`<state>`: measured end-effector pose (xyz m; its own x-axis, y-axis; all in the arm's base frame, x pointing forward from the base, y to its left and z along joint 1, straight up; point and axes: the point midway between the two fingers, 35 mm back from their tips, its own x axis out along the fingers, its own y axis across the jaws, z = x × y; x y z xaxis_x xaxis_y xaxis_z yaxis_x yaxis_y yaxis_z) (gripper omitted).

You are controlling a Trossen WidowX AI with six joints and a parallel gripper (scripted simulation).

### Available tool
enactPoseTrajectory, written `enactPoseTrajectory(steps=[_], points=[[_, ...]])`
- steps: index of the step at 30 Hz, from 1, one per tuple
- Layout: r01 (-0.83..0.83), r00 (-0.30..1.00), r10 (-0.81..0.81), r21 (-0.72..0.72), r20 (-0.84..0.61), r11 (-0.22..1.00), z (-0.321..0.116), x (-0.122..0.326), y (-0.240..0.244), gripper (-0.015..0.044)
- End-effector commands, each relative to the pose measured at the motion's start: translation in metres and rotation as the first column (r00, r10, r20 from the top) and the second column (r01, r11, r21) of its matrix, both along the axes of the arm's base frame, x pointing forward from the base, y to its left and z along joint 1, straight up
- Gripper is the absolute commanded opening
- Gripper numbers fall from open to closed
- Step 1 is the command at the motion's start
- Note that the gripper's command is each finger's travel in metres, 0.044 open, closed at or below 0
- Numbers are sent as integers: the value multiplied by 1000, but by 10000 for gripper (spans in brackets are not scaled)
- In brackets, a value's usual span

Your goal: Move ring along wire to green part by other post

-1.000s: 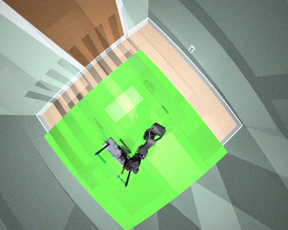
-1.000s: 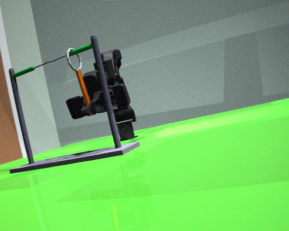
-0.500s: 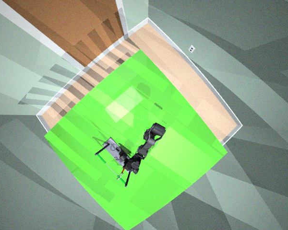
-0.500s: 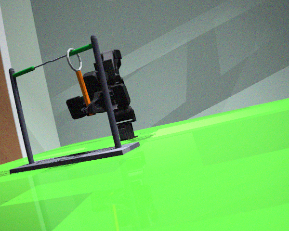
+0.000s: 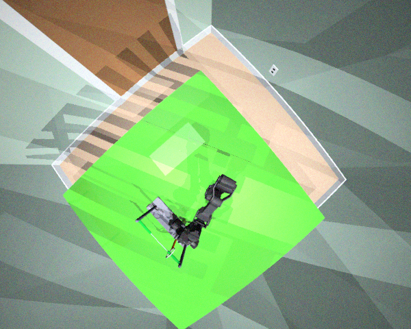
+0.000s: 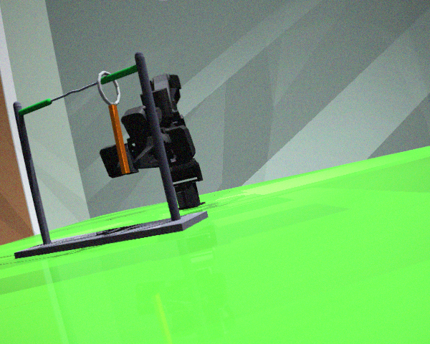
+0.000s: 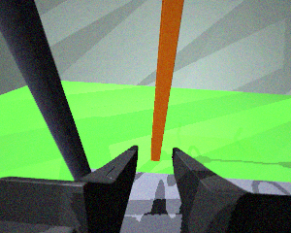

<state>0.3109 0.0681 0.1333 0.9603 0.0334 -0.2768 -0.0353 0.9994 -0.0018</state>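
Observation:
The pale ring (image 6: 117, 89) (image 5: 170, 252) is around the wire at the inner end of the green part (image 6: 124, 72) beside the near post (image 6: 155, 129) (image 7: 44, 87). Whether it touches the thin grey wire (image 6: 74, 91) cannot be told. Its orange handle (image 6: 117, 133) (image 7: 163, 78) hangs down, slightly tilted. My gripper (image 7: 154, 150) is partly open, its fingertips apart on either side of the handle's lower end, with gaps showing both sides in the wrist view. The other green part (image 6: 35, 106) (image 5: 145, 226) adjoins the far post (image 6: 31, 178) (image 5: 145, 213).
Both posts stand on a grey base (image 6: 104, 236) (image 5: 159, 208) on the bright green table (image 6: 300, 259) (image 5: 269, 198). The near post stands to the left of my fingers in the wrist view. The arm (image 5: 205, 212) reaches in from behind the base.

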Motion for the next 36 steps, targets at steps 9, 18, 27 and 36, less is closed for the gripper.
enactPoseTrajectory(steps=[9, 18, 27, 36], points=[[8, 1000, -8, 7, 9, 1000, 11, -22, 0, 160], [10, 1000, -10, 7, 8, 1000, 14, -39, -2, 160], [11, 1000, -11, 7, 7, 1000, 15, -45, -3, 160], [11, 1000, -11, 7, 7, 1000, 15, -45, -3, 160]])
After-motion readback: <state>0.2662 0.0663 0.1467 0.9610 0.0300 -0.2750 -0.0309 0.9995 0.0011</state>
